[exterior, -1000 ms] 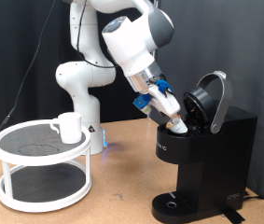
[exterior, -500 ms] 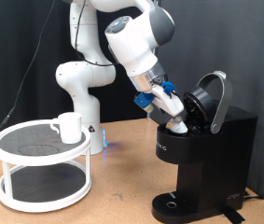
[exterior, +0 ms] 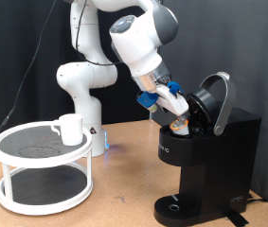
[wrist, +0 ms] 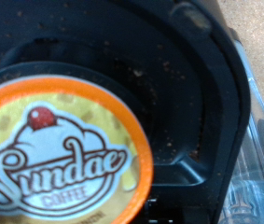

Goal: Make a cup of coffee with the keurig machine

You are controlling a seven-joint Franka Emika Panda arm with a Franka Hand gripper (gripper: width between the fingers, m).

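The black keurig machine (exterior: 209, 151) stands at the exterior view's right with its rounded lid (exterior: 217, 99) hinged open. My gripper (exterior: 178, 115) reaches down into the open top and is open at a small white pod with a tan top (exterior: 180, 122). In the wrist view the pod's orange-rimmed "Sundae Coffee" lid (wrist: 57, 159) fills the near field, just over the machine's black pod chamber (wrist: 169, 84). The white cup (exterior: 70, 129) stands on the top shelf of the white round rack (exterior: 44, 166) at the exterior view's left, far from the gripper.
The robot's white base (exterior: 81, 90) stands behind the rack. The wooden table (exterior: 124, 189) runs between the rack and the machine. The machine's drip base (exterior: 176, 208) sits low at its front.
The gripper has barely moved, still at the machine's open top.
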